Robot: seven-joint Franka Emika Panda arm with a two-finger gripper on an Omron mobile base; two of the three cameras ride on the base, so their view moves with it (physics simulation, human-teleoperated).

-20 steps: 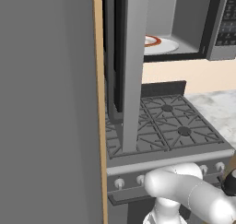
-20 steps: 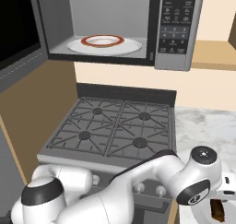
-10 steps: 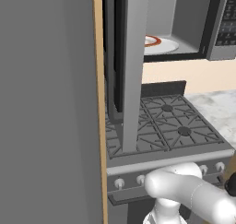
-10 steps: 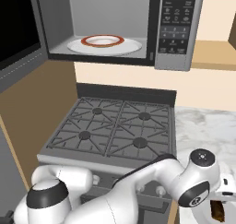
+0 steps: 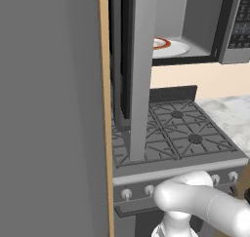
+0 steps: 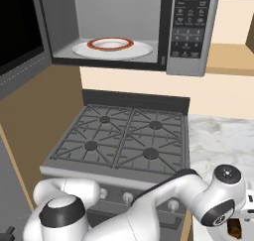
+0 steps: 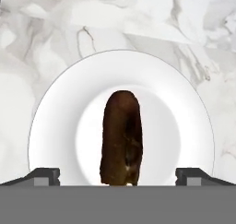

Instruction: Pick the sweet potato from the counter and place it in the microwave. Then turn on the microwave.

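In the hand view the sweet potato (image 7: 120, 138) lies on a white plate (image 7: 55, 121) that sits on the marbled counter (image 7: 41, 29). It is a dark brown, elongated lump. Its long axis runs straight up the picture, along the line the pincer (image 7: 118, 174) looks down, with a rounded end pointing away from the pincer and the near end reaching down to the bottom of the view. The two fingertips (image 7: 44, 176) stand wide apart, one on each side of the potato, with bare plate between each tip and the potato; nothing is gripped. The potato lies midway between them.

In the right base view the arm bends low at the right, over the counter (image 6: 223, 136) beside the stove (image 6: 124, 141), and a bit of brown potato (image 6: 234, 228) shows under the wrist. The microwave (image 6: 191, 31) hangs above the stove with its door swung open and a red-rimmed dish on its turntable (image 6: 111, 47).

Compared with a second ago, the arm has sunk a little lower in both base views; the pincer's opening has stayed wide.
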